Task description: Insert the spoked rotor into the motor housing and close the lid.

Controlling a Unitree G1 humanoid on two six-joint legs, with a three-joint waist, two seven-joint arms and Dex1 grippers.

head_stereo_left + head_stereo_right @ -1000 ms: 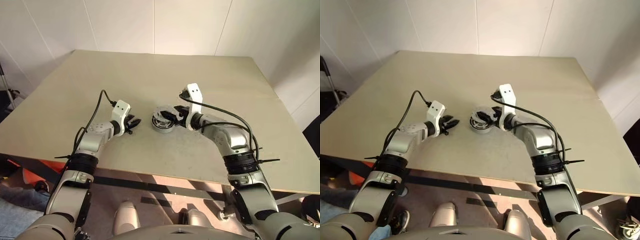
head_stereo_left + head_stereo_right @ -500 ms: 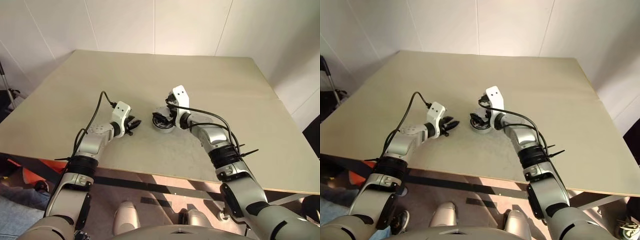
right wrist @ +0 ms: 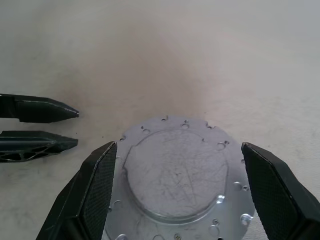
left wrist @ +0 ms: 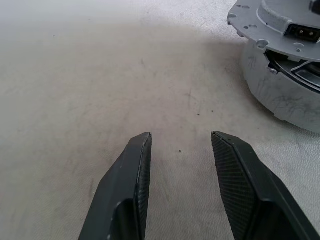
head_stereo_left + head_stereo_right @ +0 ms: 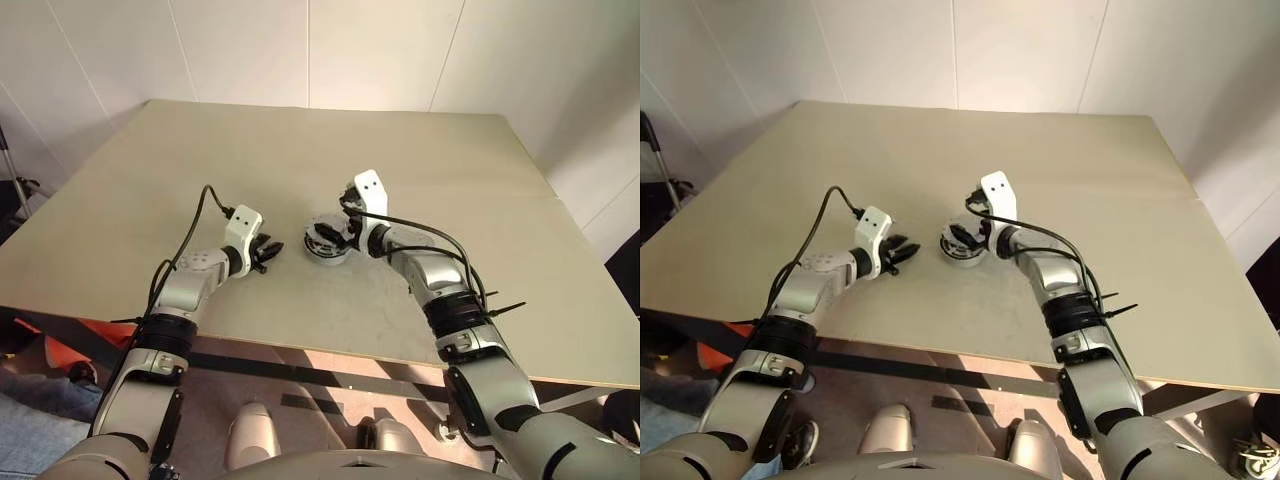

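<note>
Motor housing (image 5: 326, 243) sits w/ its silver lid (image 3: 176, 172) on top, mid-counter (image 5: 400, 160), nearer the front edge than the back. Our right tool (image 3: 186, 192) is spread wide, fingers either side of the lid, not clamped on it. Our left tool (image 4: 186, 186) is part-open, holding nothing, low over bare counter just beside the housing.

No readable text, labels, brands, numbers or signs are showing anywhere. The metal lid (image 3: 177, 172) sitting between the right gripper (image 3: 180, 195) fingers is showing only scratches and small holes, no markings.
</note>
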